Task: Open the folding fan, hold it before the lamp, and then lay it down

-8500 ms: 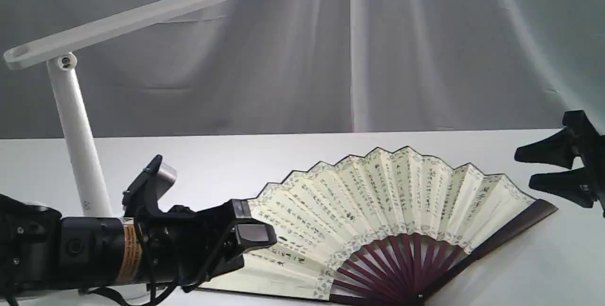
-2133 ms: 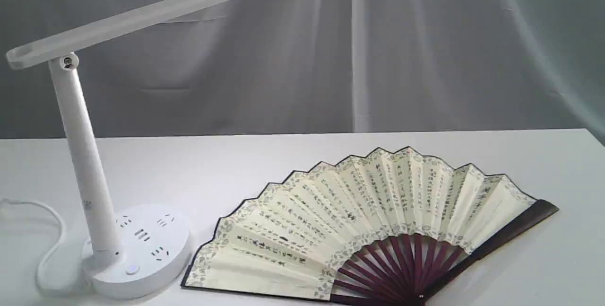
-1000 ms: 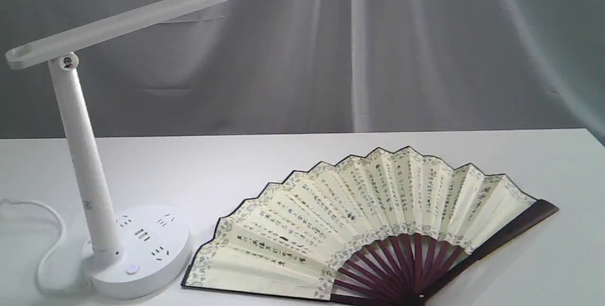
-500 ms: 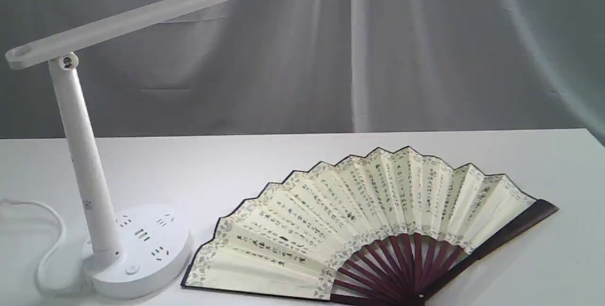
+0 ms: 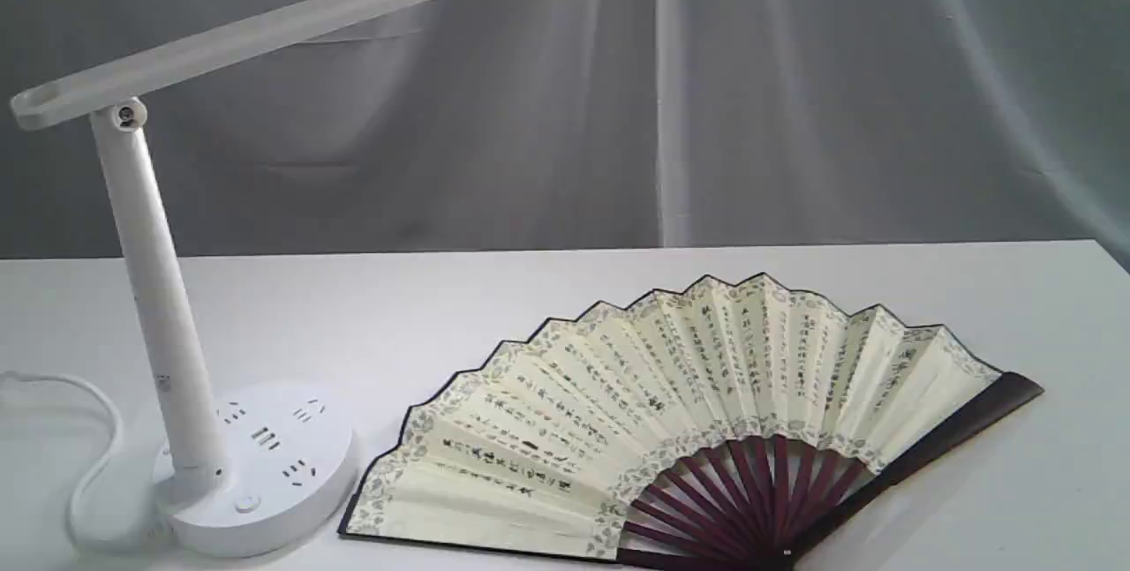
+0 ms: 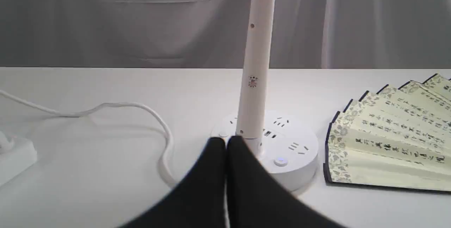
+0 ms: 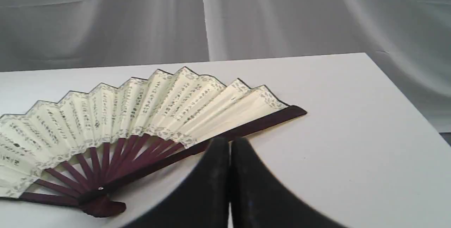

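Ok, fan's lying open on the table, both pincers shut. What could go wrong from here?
1. The left pincer points at the base of the lamp, with the cord looped alongside: a forward move might snag or bump it.
2. The right pincer points at the dark guard of the folding fan: advancing could shove it.

White table (image 5: 547, 306); grey draped curtain (image 5: 794, 94) behind; soft, even light.
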